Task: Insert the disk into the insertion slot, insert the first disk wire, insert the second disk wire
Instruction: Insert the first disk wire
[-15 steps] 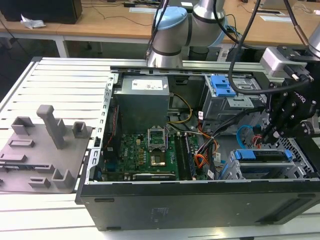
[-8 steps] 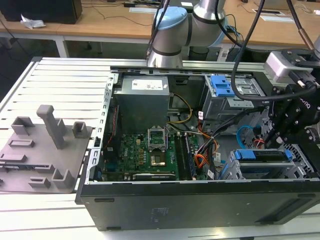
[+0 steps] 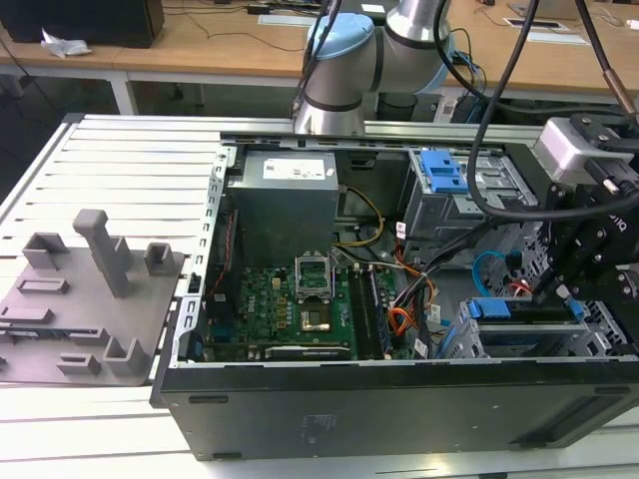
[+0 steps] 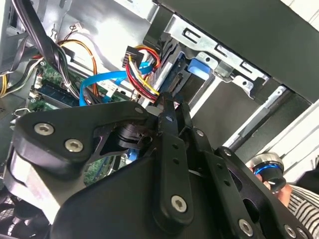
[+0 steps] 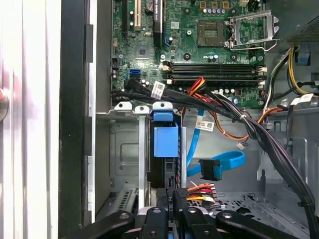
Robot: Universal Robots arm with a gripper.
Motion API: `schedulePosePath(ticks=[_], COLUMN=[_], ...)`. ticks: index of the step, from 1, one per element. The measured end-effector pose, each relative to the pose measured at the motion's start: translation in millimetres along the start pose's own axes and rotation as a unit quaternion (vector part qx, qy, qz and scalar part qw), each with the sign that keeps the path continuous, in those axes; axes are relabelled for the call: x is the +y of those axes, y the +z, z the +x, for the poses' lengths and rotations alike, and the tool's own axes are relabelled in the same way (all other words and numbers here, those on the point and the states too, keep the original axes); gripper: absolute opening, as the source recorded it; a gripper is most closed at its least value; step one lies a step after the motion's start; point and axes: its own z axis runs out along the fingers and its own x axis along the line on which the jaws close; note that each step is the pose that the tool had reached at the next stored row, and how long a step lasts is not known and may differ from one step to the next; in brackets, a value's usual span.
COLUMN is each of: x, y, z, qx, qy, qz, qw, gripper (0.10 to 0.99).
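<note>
The disk (image 5: 165,141), in its blue carrier, sits inside the insertion slot (image 5: 124,149), a silver metal cage at the case's corner on the exterior view's right (image 3: 599,334). My gripper (image 5: 173,195) hangs just behind the disk's rear edge, shut on the dark plug of the first disk wire (image 5: 200,191), a red-yellow-orange bundle. That bundle also runs ahead of the fingers (image 4: 167,107) in the second wrist view. The second disk wire (image 5: 219,162), a light-blue flat cable with a dark plug, lies loose beside the disk, untouched. In the exterior view the gripper (image 3: 554,291) reaches down next to the blue carrier (image 3: 489,309).
A thick black cable bundle (image 5: 249,124) crosses above the cage. The motherboard (image 3: 300,299) and power supply (image 3: 290,200) fill the case's left half in the exterior view. A blue-latched bay (image 3: 442,170) stands at the back. A grey fixture plate (image 3: 80,299) lies at the exterior view's left.
</note>
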Motion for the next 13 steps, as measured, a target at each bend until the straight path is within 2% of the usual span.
schedulePosePath(ticks=[4, 13], x=[-1.2, -6.9], y=[1.1, 4.6], z=[-1.6, -1.7], qx=[-0.0067, -0.0078], qy=[0.000, 0.000], qz=[-0.0001, -0.0003], qw=[1.0000, 1.0000], gripper=[0.176, 0.176])
